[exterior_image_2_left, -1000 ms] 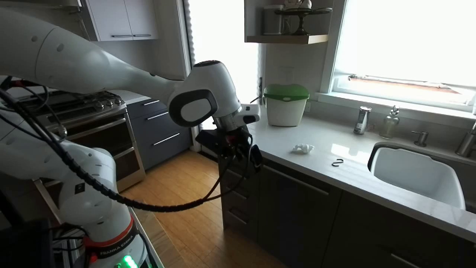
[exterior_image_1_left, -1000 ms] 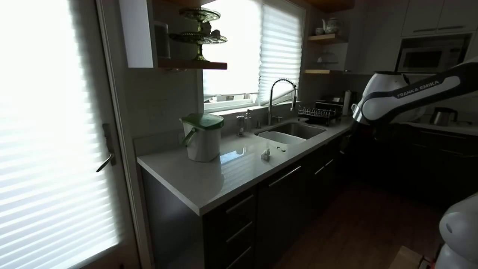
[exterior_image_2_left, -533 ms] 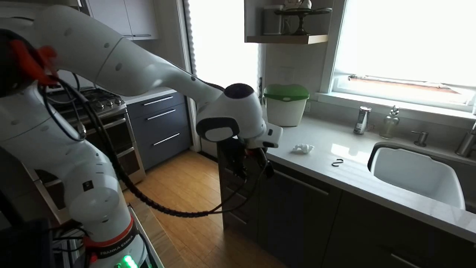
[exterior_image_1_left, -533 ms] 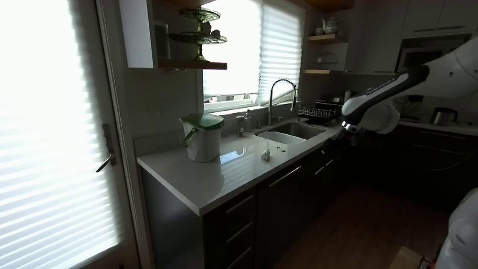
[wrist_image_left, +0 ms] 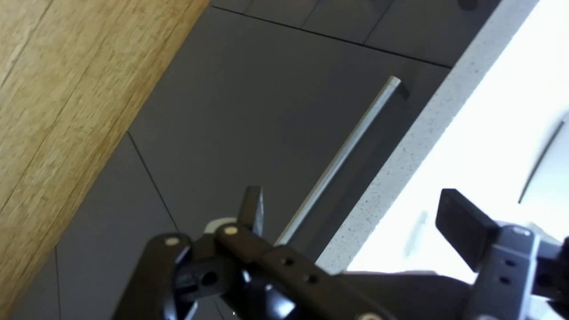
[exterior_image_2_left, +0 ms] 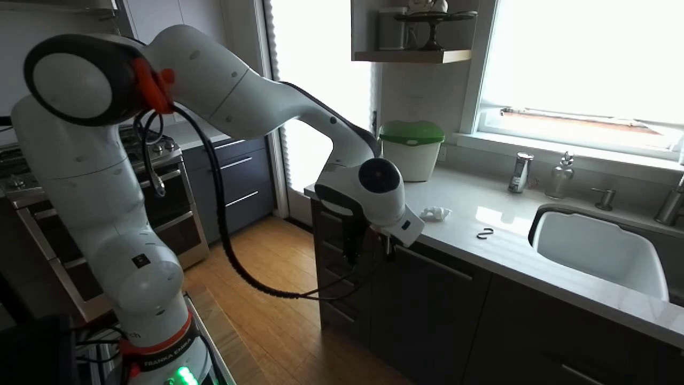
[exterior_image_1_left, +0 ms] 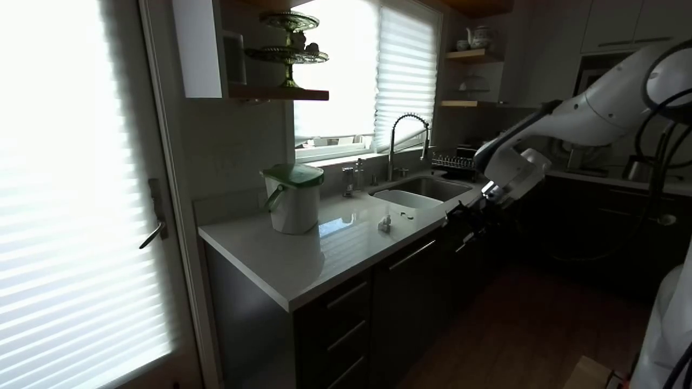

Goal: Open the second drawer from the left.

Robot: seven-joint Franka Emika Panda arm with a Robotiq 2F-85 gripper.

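Observation:
A wide dark front panel (wrist_image_left: 249, 111) with a long silver bar handle (wrist_image_left: 338, 163) fills the middle of the wrist view. It looks shut. The handle also shows in both exterior views (exterior_image_1_left: 412, 255) (exterior_image_2_left: 433, 262), just under the countertop and right of three stacked drawers (exterior_image_1_left: 335, 319). My gripper (wrist_image_left: 355, 215) is open and empty, its fingers wide apart. In the wrist view one finger (wrist_image_left: 252, 206) lies over the dark panel and the other over the bright counter, with the handle's near end between. The gripper hangs in front of the cabinets in both exterior views (exterior_image_1_left: 455, 233) (exterior_image_2_left: 371, 258).
The countertop edge (wrist_image_left: 400, 155) juts out above the handle. On the counter (exterior_image_1_left: 259, 248) are a white bin with a green lid (exterior_image_2_left: 411, 160), a white crumpled piece (exterior_image_2_left: 435, 214), a dark S-shaped hook (exterior_image_2_left: 485, 233) and a sink with a white tub (exterior_image_2_left: 593, 251).
The arm has reached out toward the cabinets, its elbow swinging into view. The gripper has moved closer to the counter, left in one exterior view, right and down in another. It stays open.

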